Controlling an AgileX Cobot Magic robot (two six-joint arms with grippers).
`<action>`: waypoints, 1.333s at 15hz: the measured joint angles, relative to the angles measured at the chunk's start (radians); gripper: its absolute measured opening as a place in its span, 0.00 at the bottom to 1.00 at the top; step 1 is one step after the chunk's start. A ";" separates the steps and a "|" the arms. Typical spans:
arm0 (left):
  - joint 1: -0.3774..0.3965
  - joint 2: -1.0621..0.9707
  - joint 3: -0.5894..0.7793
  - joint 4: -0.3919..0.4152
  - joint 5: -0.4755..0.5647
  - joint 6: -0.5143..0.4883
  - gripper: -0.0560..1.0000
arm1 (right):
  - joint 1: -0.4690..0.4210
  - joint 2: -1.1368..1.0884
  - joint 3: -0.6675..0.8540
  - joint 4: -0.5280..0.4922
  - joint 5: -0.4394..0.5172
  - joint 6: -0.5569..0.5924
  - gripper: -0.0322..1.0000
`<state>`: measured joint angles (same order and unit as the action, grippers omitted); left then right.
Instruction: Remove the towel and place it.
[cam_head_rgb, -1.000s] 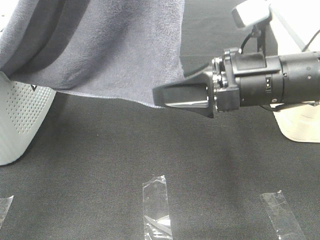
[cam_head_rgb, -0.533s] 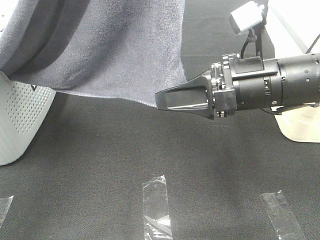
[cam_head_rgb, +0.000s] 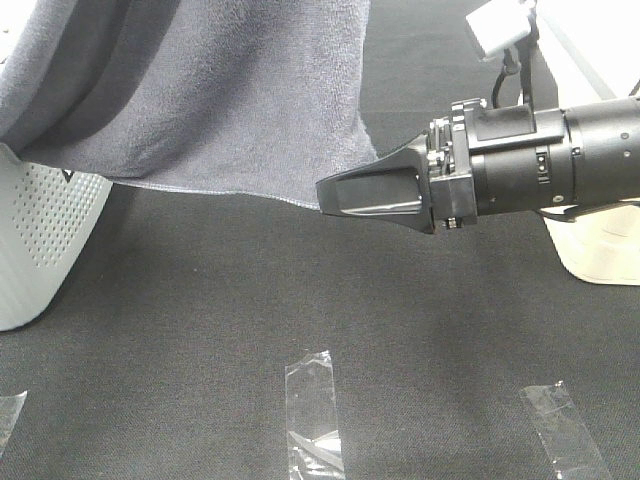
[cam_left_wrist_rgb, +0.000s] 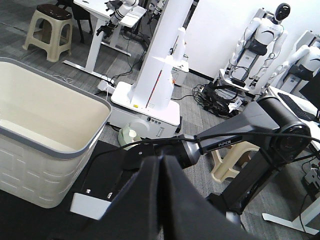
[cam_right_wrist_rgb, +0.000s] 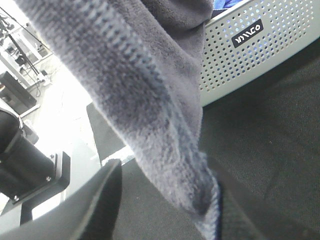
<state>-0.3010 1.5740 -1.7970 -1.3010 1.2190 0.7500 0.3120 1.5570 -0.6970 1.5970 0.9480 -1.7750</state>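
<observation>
The towel hangs with its corner inside the right gripper, clamped or not I cannot tell

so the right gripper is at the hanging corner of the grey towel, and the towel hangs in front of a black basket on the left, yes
Not quite: the basket is white and perforated, not black, as the exterior high view shows. The rest holds. The right gripper is at the hanging corner of the grey towel, which hangs in front of that basket on the left.
</observation>
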 joint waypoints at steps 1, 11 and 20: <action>0.000 0.000 0.000 0.000 0.000 0.000 0.05 | 0.000 0.000 0.000 0.000 0.000 0.000 0.47; 0.000 0.000 0.000 0.067 0.001 -0.004 0.05 | 0.000 0.000 0.000 -0.001 -0.044 0.114 0.03; 0.000 0.011 0.000 0.669 -0.005 -0.420 0.05 | 0.000 0.000 -0.262 -0.745 -0.064 1.108 0.03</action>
<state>-0.3010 1.5850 -1.7970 -0.6320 1.2140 0.3300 0.3120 1.5570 -0.9590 0.8520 0.8840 -0.6670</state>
